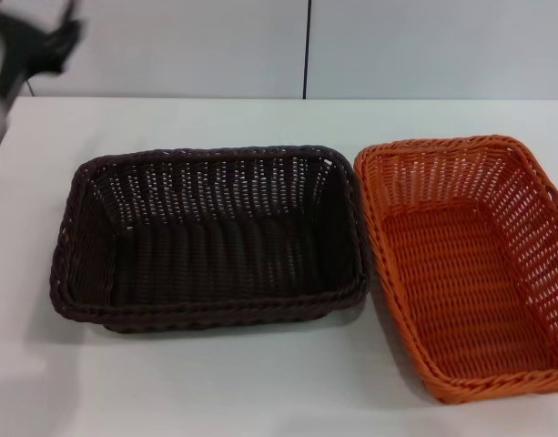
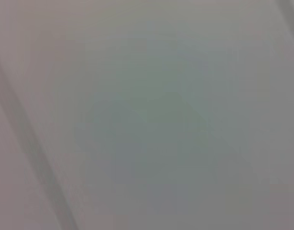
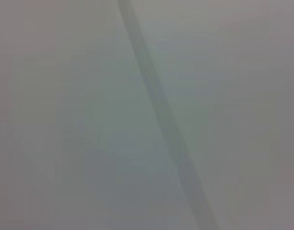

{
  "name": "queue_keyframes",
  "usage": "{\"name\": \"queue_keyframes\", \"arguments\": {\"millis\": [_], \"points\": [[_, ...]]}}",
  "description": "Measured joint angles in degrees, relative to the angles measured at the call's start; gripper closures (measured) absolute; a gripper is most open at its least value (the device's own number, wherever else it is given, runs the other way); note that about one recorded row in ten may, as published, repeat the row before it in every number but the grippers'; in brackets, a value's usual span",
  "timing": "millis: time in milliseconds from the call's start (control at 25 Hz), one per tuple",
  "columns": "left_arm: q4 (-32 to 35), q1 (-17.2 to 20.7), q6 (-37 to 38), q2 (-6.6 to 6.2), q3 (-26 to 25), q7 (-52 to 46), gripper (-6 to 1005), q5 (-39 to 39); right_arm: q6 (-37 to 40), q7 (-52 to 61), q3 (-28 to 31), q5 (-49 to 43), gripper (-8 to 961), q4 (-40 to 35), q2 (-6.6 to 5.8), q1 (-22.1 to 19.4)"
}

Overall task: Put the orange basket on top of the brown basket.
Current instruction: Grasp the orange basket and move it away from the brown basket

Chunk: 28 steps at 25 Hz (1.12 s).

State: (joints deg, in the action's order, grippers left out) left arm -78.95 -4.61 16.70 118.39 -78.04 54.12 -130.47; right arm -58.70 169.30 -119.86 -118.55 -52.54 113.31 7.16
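The brown basket stands on the white table, left of centre in the head view, open side up and empty. The orange basket stands right beside it on the right, also upright and empty; their rims nearly touch. My left gripper is raised at the far left corner, well above and behind the brown basket, holding nothing. My right gripper is out of the head view. Both wrist views show only a plain grey surface with a dark seam, and no basket.
A pale wall with a dark vertical seam rises behind the table. Bare white tabletop lies in front of the baskets and behind them.
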Motion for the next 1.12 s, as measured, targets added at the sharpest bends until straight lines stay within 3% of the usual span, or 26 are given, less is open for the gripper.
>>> {"name": "queue_keyframes", "arguments": {"millis": [40, 120, 160, 200, 320, 360, 400, 440, 480, 520, 560, 600, 720, 760, 800, 840, 880, 960, 1120], "points": [[7.2, 2.0, 15.5, 0.0, 5.9, -5.2, 284, 0.0, 10.5, 0.0, 2.8, -4.5, 186, -7.8, -2.17, -0.3], [10.4, 2.4, 20.0, -0.01, 7.6, -8.0, 285, 0.0, 15.0, 0.0, 4.2, -6.5, 186, -10.8, -2.67, -0.3], [19.4, 2.6, 30.4, 0.04, 10.2, -17.4, 285, 0.1, 30.8, 0.0, 9.5, -12.6, 186, -18.6, -3.09, -0.3], [19.4, 2.6, 30.4, 0.04, 10.2, -17.4, 285, 0.1, 30.8, 0.0, 9.5, -12.6, 186, -18.6, -3.09, -0.3], [30.1, 1.8, 35.7, 0.11, 11.1, -30.5, 286, 0.1, 58.0, -0.6, 17.0, -18.6, 186, -30.4, -3.12, 1.1], [36.4, 0.7, 37.4, 0.1, 11.1, -37.0, 287, 0.0, 75.1, -2.0, 21.0, -20.0, 186, -36.6, -3.04, 3.1], [36.4, 0.7, 37.4, 0.1, 11.1, -37.0, 287, 0.0, 75.1, -2.0, 21.0, -20.0, 186, -36.6, -3.04, 3.1], [39.1, 0.1, 38.2, 0.1, 11.1, -39.0, 287, 0.0, 92.2, -4.9, 25.7, -20.0, 186, -42.4, -2.64, 6.0], [42.3, -0.5, 39.3, 0.17, 11.3, -40.6, 288, 0.0, 92.2, -4.9, 25.7, -20.0, 187, -42.4, -2.64, 6.0], [43.8, -0.8, 40.0, 0.21, 11.4, -41.2, 288, 0.1, 101.1, -6.8, 28.3, -19.5, 187, -45.0, -2.2, 7.8], [46.2, -1.1, 41.3, 0.31, 11.9, -41.6, 288, 0.1, 117.8, -11.2, 33.2, -17.9, 187, -48.8, -0.97, 11.2], [46.2, -1.1, 41.3, 0.31, 11.9, -41.6, 289, 0.1, 117.8, -11.2, 33.2, -17.9, 187, -48.8, -0.97, 11.2], [46.7, -0.8, 41.9, 0.31, 12.1, -41.6, 290, 0.1, 140.3, -19.2, 41.9, -14.2, 187, -52.7, 1.83, 16.2], [46.8, -0.6, 42.2, 0.27, 12.1, -41.7, 290, 0.1, 154.3, -23.2, 47.1, -13.3, 187, -54.6, 3.15, 19.2], [46.8, -0.6, 42.2, 0.27, 12.1, -41.7, 290, 0.1, 154.3, -23.2, 47.1, -13.3, 187, -54.6, 3.15, 19.2], [47.0, -0.6, 42.3, 0.25, 12.1, -41.7, 290, 0.1, 166.1, -26.0, 50.8, -13.2, 186, -56.0, 3.63, 21.7], [47.0, -0.6, 42.3, 0.25, 12.1, -41.7, 290, 0.1, 166.1, -26.0, 50.8, -13.2, 186, -56.0, 3.63, 21.7], [48.1, -0.9, 42.6, 0.31, 12.1, -41.8, 290, 0.4, 175.7, -27.8, 53.8, -12.9, 186, -57.0, 3.64, 22.5], [48.6, -1.3, 42.1, 0.33, 12.4, -41.8, 290, 1.4, 179.7, -28.6, 54.5, -12.7, 186, -56.9, 3.68, 21.9]]}}
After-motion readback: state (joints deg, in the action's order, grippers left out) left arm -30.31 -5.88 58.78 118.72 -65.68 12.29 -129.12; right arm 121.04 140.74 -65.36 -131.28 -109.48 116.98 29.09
